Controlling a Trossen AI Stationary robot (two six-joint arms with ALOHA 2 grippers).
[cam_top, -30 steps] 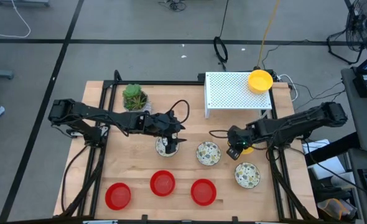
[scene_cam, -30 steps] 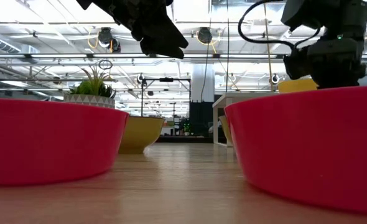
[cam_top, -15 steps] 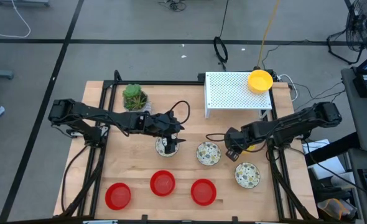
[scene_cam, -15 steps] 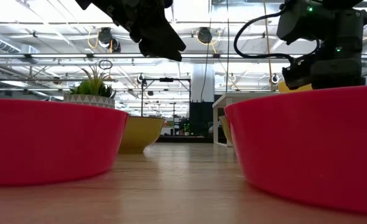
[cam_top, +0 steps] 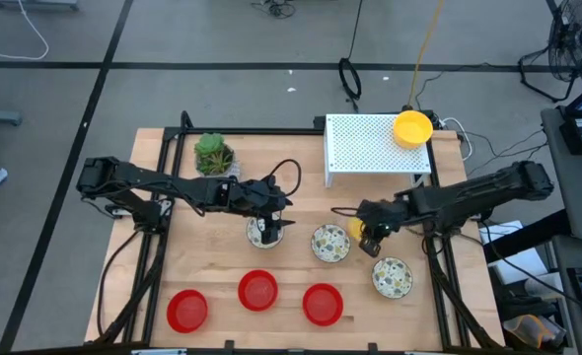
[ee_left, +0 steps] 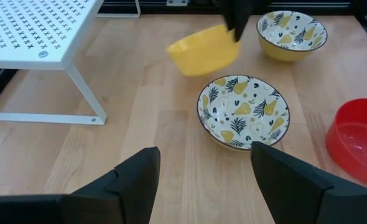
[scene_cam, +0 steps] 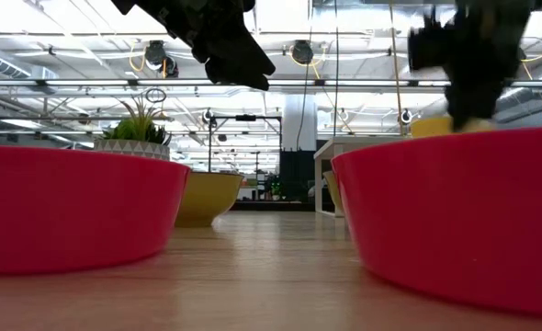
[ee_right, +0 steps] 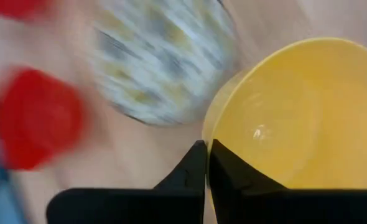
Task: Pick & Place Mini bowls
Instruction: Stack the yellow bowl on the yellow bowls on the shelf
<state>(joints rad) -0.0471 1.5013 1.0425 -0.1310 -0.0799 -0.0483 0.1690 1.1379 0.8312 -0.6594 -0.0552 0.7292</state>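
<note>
Right tool pinching yellow bowl rim; no writing legible.

The right pincer grips a mini bowl by its rim, lifted off the surface. Another bowl sits just left of it, a third in front.
</note>
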